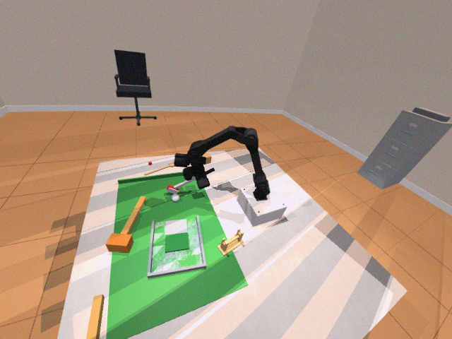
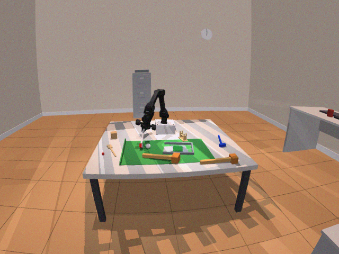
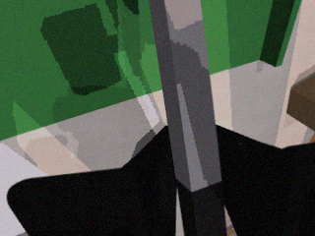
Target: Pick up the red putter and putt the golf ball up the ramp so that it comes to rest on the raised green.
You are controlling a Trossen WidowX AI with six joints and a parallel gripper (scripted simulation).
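The red putter (image 1: 184, 183) (image 2: 142, 137) (image 3: 189, 98) slants down from my gripper (image 1: 195, 177) (image 2: 145, 127) (image 3: 185, 130), which is shut on its dark grip end. Its red and white head (image 1: 172, 188) (image 2: 141, 145) is low over the green mat (image 1: 127, 292) (image 2: 131, 158); whether it touches the mat cannot be told. The white golf ball (image 1: 175, 198) (image 2: 148, 146) sits on the mat close beside the head, on the ramp side, with a small gap. The raised green (image 1: 176, 242) (image 2: 178, 148) is a darker square inside the grey rails (image 1: 150, 251) (image 2: 193, 148).
An orange mallet (image 1: 119, 242) (image 2: 175, 157) lies on the mat beside the rails. A wooden rack (image 1: 232, 248) (image 2: 183, 139) stands near the mat's robot-side edge. A low green wall (image 1: 138, 179) (image 2: 123, 151) closes the mat's end behind the putter head. A wooden block (image 1: 207, 158) (image 2: 113, 134) lies beyond it.
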